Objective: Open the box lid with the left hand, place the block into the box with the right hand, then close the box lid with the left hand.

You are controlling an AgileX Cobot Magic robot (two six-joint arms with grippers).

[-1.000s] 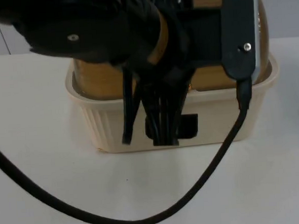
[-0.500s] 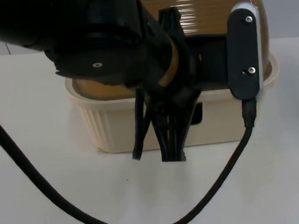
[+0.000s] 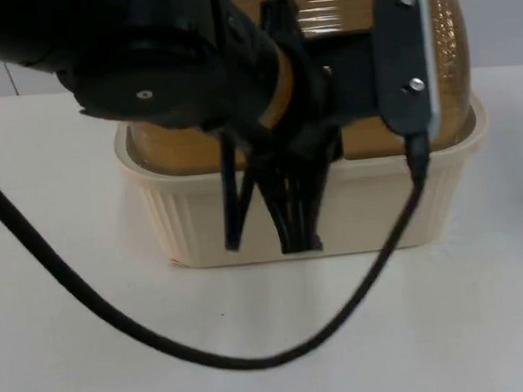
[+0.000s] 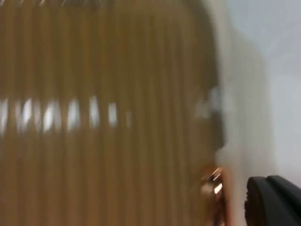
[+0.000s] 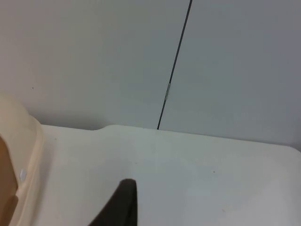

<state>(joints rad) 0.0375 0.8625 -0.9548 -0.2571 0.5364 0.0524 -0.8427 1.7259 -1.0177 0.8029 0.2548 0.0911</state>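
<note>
A cream ribbed box point(image 3: 192, 218) stands mid-table under a domed, amber see-through lid point(image 3: 174, 144). My left arm reaches over it. My left gripper point(image 3: 300, 238) points down along the box's front wall, just below the lid's front edge, and is shut. Its own bulk hides whether the fingers pinch anything. In the left wrist view the ribbed amber lid point(image 4: 103, 117) is very close and blurred, with one black fingertip point(image 4: 275, 200) beside the cream rim point(image 4: 247, 122). The right arm waits off to the side. Its fingertip point(image 5: 123, 202) hangs over bare table next to the box's corner point(image 5: 21, 155).
The white table top point(image 3: 93, 348) surrounds the box in front and on both sides. Behind the box rises the grey partition wall point(image 5: 94, 56), with a dark vertical seam point(image 5: 174, 70).
My left gripper has gone from wide open to shut at the box's front. The left arm shifted forward and down, then drew back up a little. The right arm has stayed still.
</note>
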